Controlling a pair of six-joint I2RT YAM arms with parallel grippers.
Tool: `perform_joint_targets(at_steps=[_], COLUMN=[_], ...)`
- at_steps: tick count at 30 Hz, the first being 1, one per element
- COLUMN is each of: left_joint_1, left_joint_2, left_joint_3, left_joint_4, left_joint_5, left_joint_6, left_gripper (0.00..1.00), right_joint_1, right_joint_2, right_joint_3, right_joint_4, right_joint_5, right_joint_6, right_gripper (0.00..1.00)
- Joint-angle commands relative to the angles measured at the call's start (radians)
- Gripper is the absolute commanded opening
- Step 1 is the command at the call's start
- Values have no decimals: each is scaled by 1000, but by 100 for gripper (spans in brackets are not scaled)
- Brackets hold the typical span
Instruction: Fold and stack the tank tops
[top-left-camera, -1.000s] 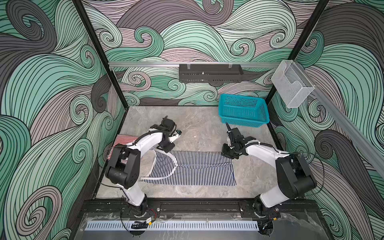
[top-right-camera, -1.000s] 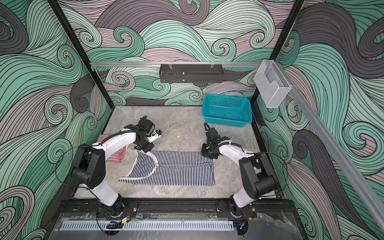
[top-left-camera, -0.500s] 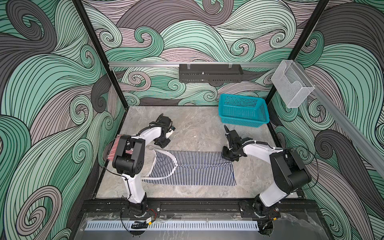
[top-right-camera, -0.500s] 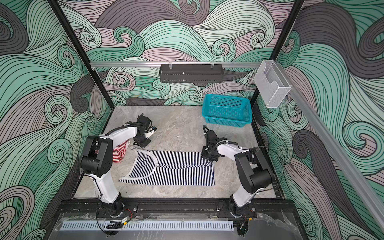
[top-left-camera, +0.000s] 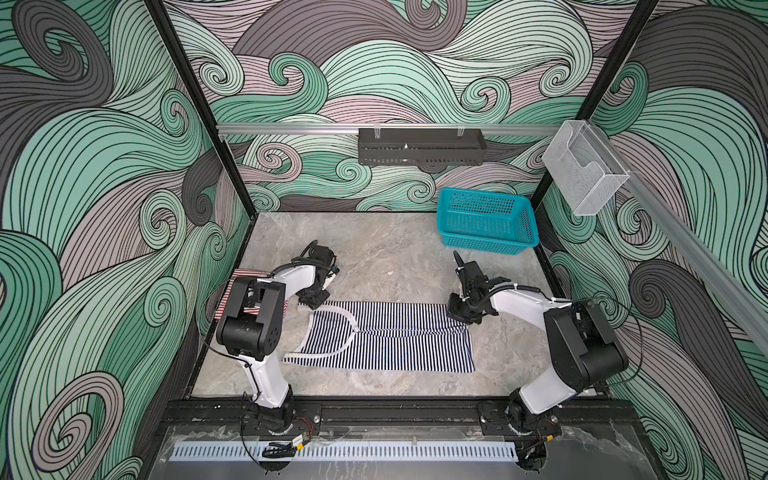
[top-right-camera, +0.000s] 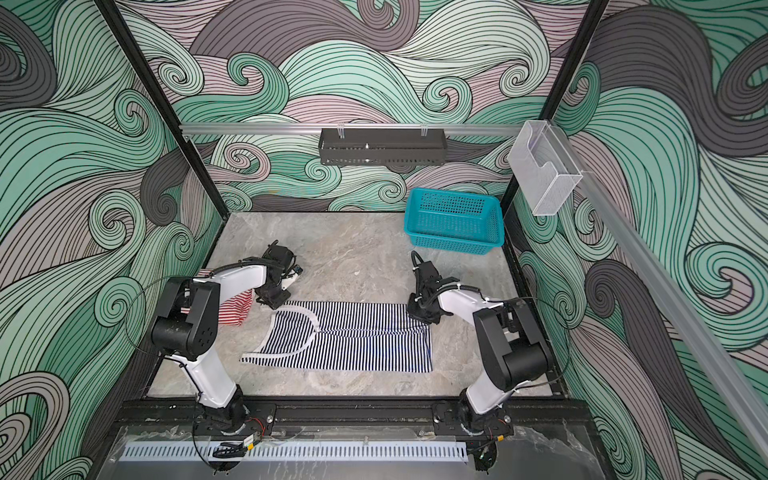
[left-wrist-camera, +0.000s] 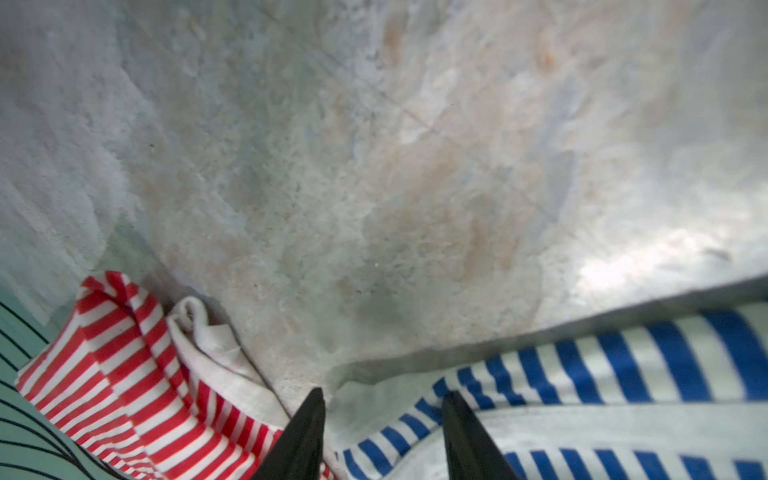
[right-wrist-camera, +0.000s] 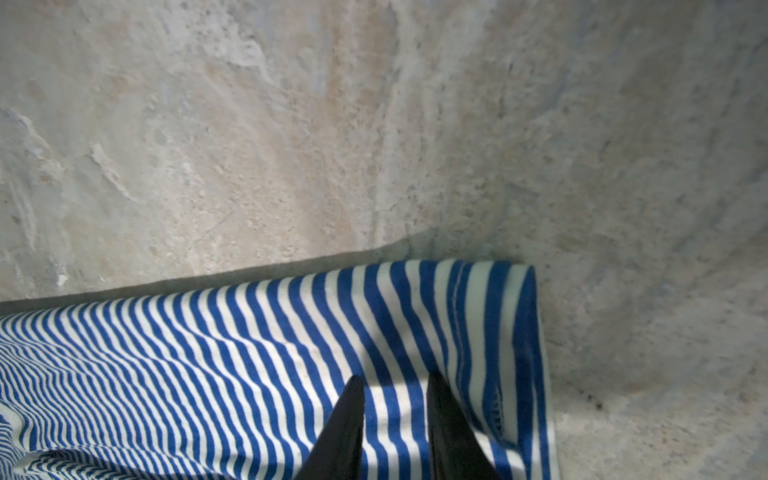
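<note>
Right wrist view: the right gripper (right-wrist-camera: 395, 379) stands with its jaws parted and unclenched. Both tips are over the hem corner of the navy-and-white tank top (right-wrist-camera: 249, 353), which lies flat on the marble-pattern table (right-wrist-camera: 374, 124), and the cloth's edge runs just beyond the tips. In the left wrist view the left gripper (left-wrist-camera: 384, 394) is likewise released, its jaws wider apart, straddling the white-trimmed strap end of the same top. The red-and-white tank top (left-wrist-camera: 124, 374) lies rumpled just beside this gripper. The step in hand appears to be seizing the far edge for a fold. Lower both grippers until the tips bracket the full edge thickness, close them together, and lift evenly so the stripes stay square. Keep the left jaws clear of the red cloth. Well beyond the right gripper stands the teal mesh basket (top-left-camera: 486, 224).
</note>
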Motion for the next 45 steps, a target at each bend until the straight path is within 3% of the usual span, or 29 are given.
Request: perform_joint_targets(at_steps=[1,13,16,19,22,26,34,37,41,45], left_joint_1=[13,-9,-19,-30,-47,-112,-310,-352,-378,-385], left_joint_2=[78,326,348,302,196,33,-104,-125,-87,-34], left_joint_3=[20,405,489,508,463,337,75,-15,-30,-26], left_joint_4=[55,-42,-71,-63,-51,-84,-310,-275,-268,-242], left_joint_5=[-86,-76,-73,-76,-73,31,352,369,359,284], left_joint_6=[8,42,31,8,-47,-51,21,12,-15,-29], left_gripper=[46,46,46,47,47,48,47,47,47,47], right_joint_1=[-15,-15,8,70,96,97,96,96,97,97], right_joint_2=[5,-69,-140,-231,-269,-232,-76,-36,6,24], right_joint_3=[-47,-107,-140,-124,-91,-62,31,57,89,86], right_joint_4=[-104,-124,-58,-51,-77,-91,-97,-77,-79,-90], right_joint_5=[52,75,-1,15,41,51,81,86,102,128], right_joint_6=[11,86,93,103,102,74,32,27,22,25], right_gripper=[30,31,32,35,35,35,35,35,35,35])
